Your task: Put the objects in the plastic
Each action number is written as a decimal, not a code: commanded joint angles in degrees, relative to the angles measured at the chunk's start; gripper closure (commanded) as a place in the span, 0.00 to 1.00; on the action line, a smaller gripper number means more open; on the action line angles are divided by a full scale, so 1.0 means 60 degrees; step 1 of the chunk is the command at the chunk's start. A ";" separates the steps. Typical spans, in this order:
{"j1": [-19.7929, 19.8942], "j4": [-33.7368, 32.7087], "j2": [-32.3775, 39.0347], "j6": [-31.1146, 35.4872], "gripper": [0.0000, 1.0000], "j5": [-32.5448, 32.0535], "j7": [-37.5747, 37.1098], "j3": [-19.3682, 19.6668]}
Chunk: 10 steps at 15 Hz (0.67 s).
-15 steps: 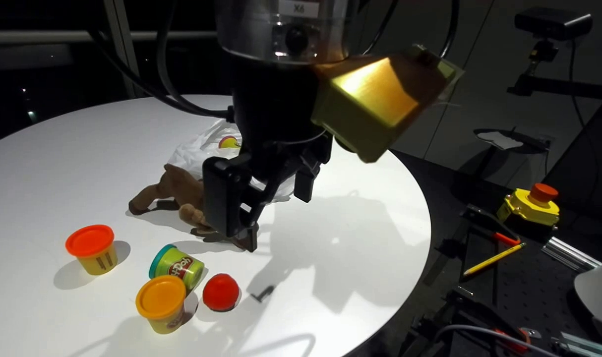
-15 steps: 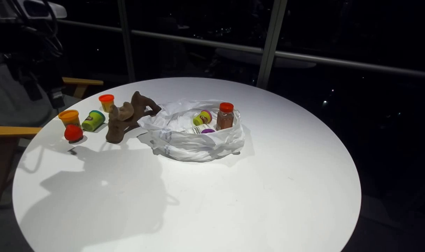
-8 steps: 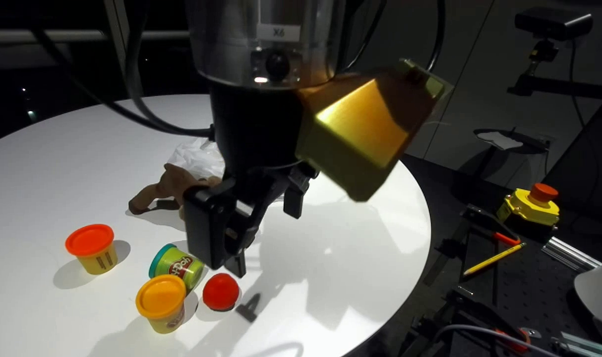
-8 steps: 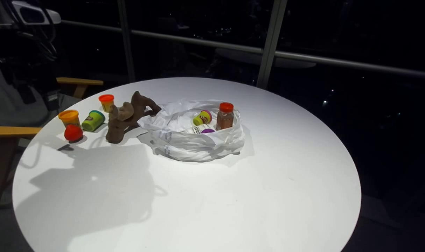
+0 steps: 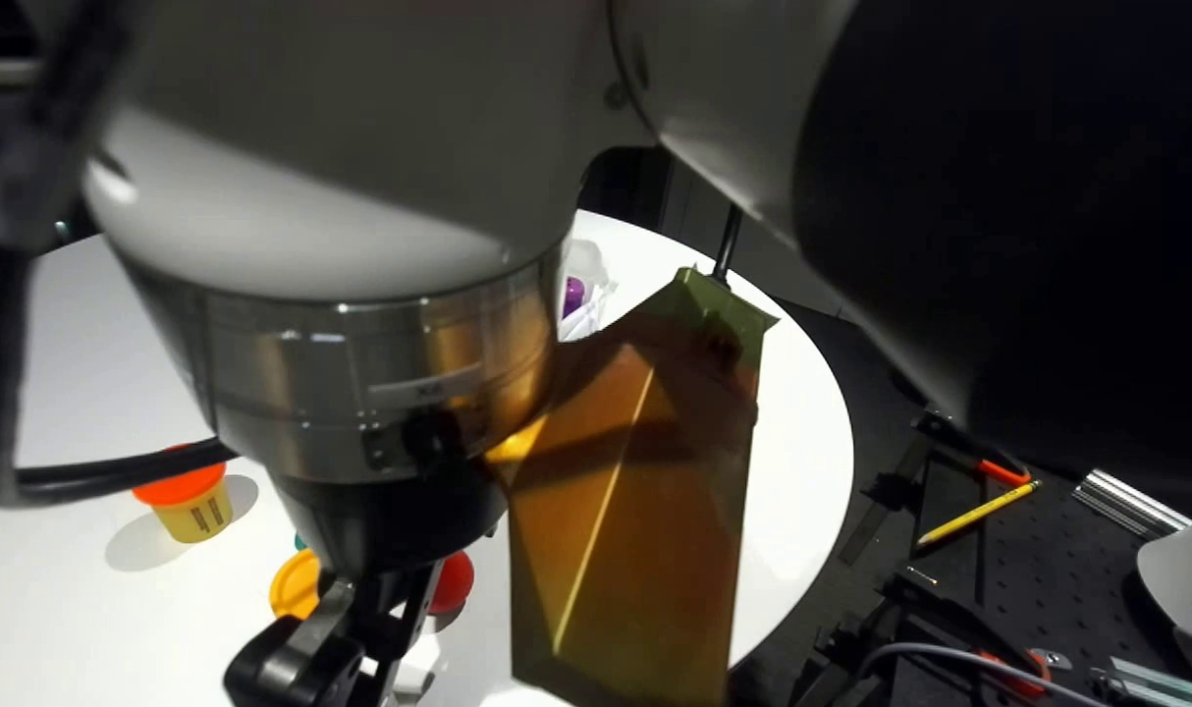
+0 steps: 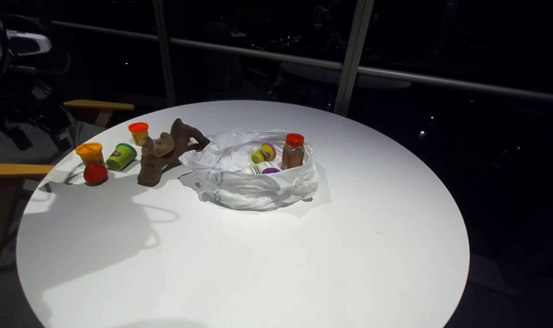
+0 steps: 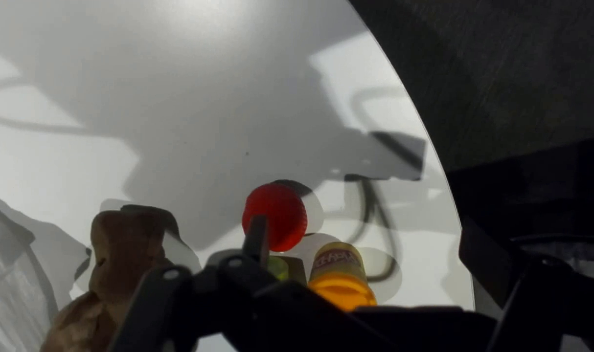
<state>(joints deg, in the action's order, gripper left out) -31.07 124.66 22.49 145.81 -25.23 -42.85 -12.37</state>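
Gripper (image 7: 363, 239) jaws spread wide, nothing held. Wrist view: orange-lidded tub (image 7: 341, 276) appears between the jaws, seemingly below them; no contact made out, though height is hard to judge. Bag (image 6: 258, 189) sits on the bench (image 6: 340, 246) with a red-lidded jar (image 6: 293, 152), a yellow-green tub (image 6: 263, 153) and a white container (image 6: 257, 168) inside. Outside it: plush animal (image 6: 160, 155), red-lidded tub (image 6: 139, 133), green tub (image 6: 121, 157) tipped over, red rounded piece (image 6: 95, 174), and the orange-lidded one.

Risks, my reading:
- Crowding. Red rounded piece and green tub lie close by the orange-lidded tub; a jaw coming down off-line could clip either, and both look apt to roll.
- Bench edge near this cluster; a sideways knock might send something over.
- Bag film looks thin, rim slack. A low carry could snag it and topple the red-lidded jar.
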 commanded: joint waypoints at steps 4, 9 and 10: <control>-0.0641 -0.0506 0.0507 0.0161 0.00 -0.1232 -0.0088 0.0957; -0.0585 -0.0843 0.1108 0.0119 0.00 -0.1029 0.0289 0.1078; -0.0594 -0.0913 0.1213 0.0068 0.00 -0.0988 0.0325 0.1111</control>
<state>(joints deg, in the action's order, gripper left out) -33.89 121.71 27.38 146.34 -31.33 -42.28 -6.80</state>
